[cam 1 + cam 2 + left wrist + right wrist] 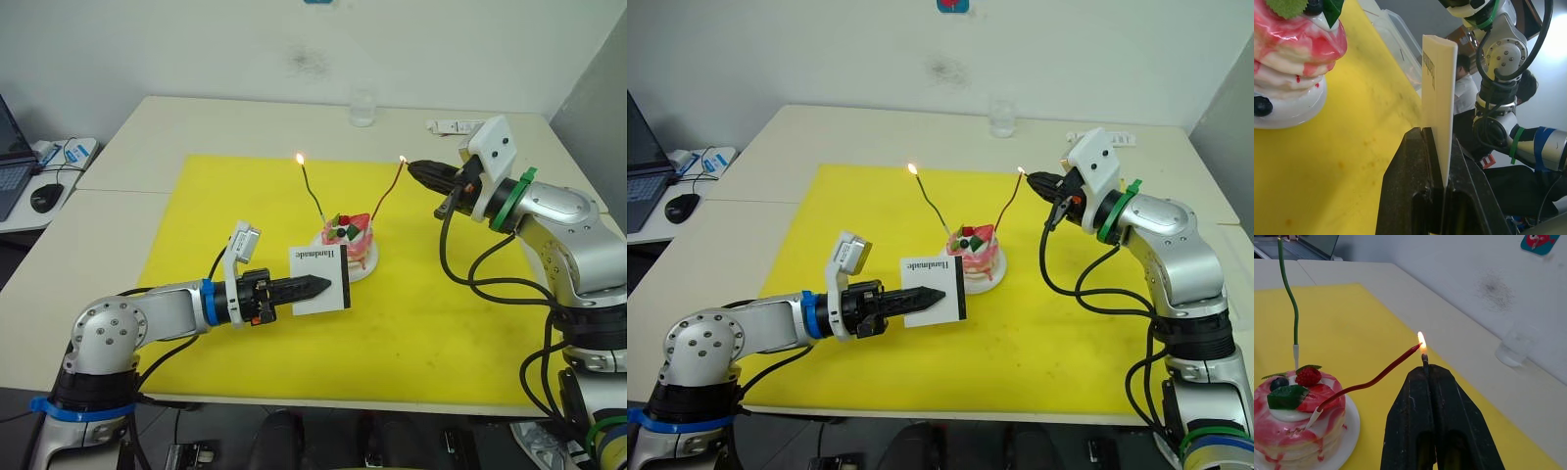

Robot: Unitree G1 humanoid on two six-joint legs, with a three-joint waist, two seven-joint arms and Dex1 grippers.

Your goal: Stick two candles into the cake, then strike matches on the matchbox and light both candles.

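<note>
Both candles stuck in cake, match flame at red candle tip.

Yellow mat point(196, 294) covers the table point(118, 196). Left gripper point(315, 287) is clenched on the matchbox point(320, 279), held upright on edge just beside the cake point(349, 241) near mat centre. Right gripper point(419, 169) is clamped on a burning match point(1424, 357), its flame touching the tip of the red candle point(385, 192), which leans toward that gripper. Green candle point(313, 192) stands in the cake too, leaning the other way, tip lit. Clear cup point(362, 108) at the table's far edge.
</note>
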